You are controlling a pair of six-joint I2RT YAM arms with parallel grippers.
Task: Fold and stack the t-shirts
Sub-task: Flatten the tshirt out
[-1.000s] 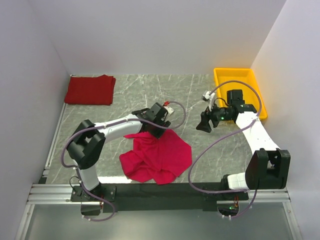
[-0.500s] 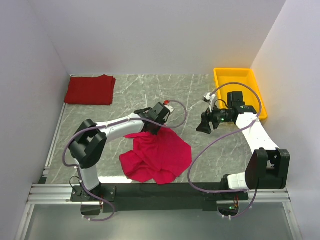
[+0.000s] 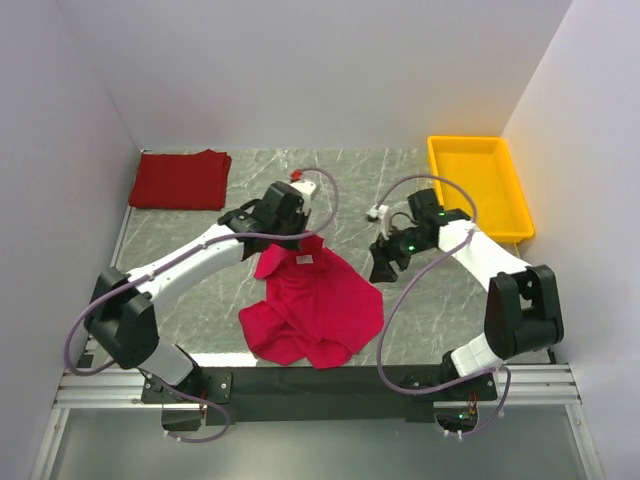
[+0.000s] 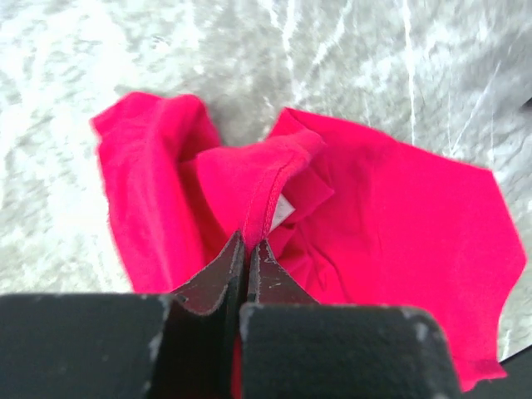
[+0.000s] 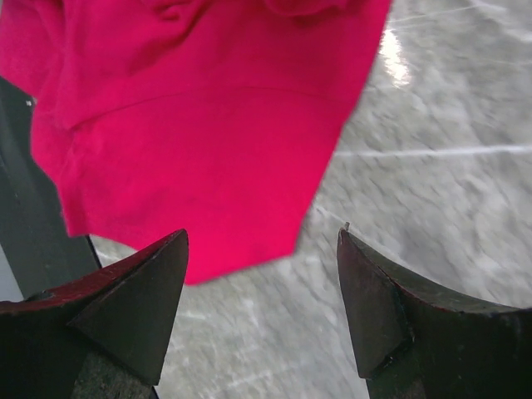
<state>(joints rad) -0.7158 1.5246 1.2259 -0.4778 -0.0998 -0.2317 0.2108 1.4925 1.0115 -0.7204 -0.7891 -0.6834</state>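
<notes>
— Top external view, far left: what is seen there?
— A darker red t-shirt (image 3: pixel 180 180) is seen folded into a flat rectangle at the back left corner of the table (image 3: pixel 400 180), well apart from both arms.

— What is found to the right of it?
— The left gripper (image 3: pixel 291 241) is reached out over the middle of the table. In the left wrist view its jaws are pressed together, and a hemmed fold of cloth at the collar of the crimson t-shirt (image 4: pixel 399 216) is pinched between them. The cloth is drawn up in a ridge towards the fingertips (image 4: pixel 224 266).

— Where is that shirt placed?
— The crimson t-shirt (image 3: pixel 320 300) is spread in a crumpled heap on the near middle of the table, between the two arms. A small white neck label (image 4: pixel 281 212) is shown just past the pinched fold, and it is also made out from above (image 3: pixel 303 258).

— And further right?
— The right gripper (image 3: pixel 383 268) is held just beside the right edge of the crimson shirt. In the right wrist view its jaws (image 5: pixel 263 233) are spread wide and nothing is gripped; the shirt's edge and bare marble are seen beyond them. The table is not touched.

— What is at the far right?
— A yellow tray (image 3: pixel 475 185) is set at the back right corner.
</notes>
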